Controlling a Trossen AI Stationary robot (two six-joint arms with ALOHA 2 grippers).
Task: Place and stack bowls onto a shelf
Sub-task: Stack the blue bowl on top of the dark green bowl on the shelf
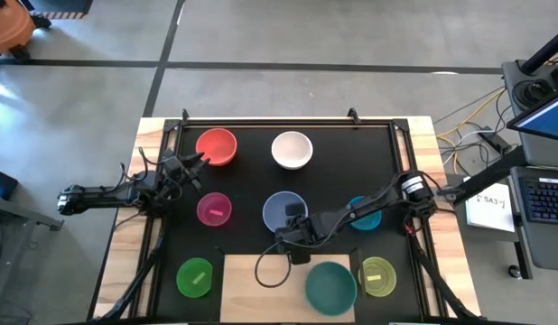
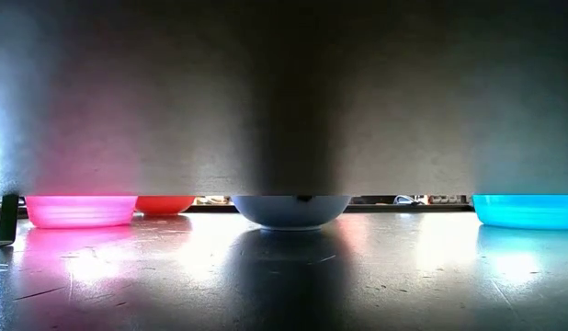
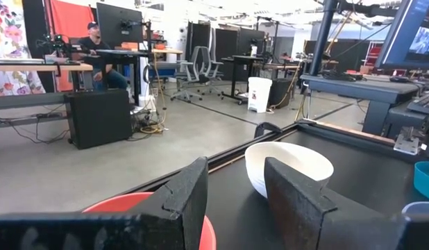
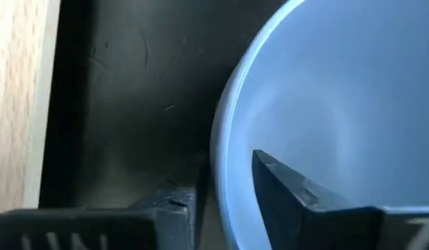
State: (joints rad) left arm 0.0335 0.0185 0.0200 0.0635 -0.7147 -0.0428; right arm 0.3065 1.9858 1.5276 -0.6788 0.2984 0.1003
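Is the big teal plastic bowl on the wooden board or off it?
On it. The big teal plastic bowl sits on the light-wood board, at its right end, its rim overhanging the board's edge slightly.

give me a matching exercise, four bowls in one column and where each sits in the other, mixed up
Bowls:
1. teal bowl
2. grey-blue bowl
3. red bowl
4. green bowl

Places:
A. on the black mat beside the shelf's left end
B. on the shelf
C. right gripper straddling its rim
D. in front of the left gripper

Pairs: 1-B, 2-C, 3-D, 4-A
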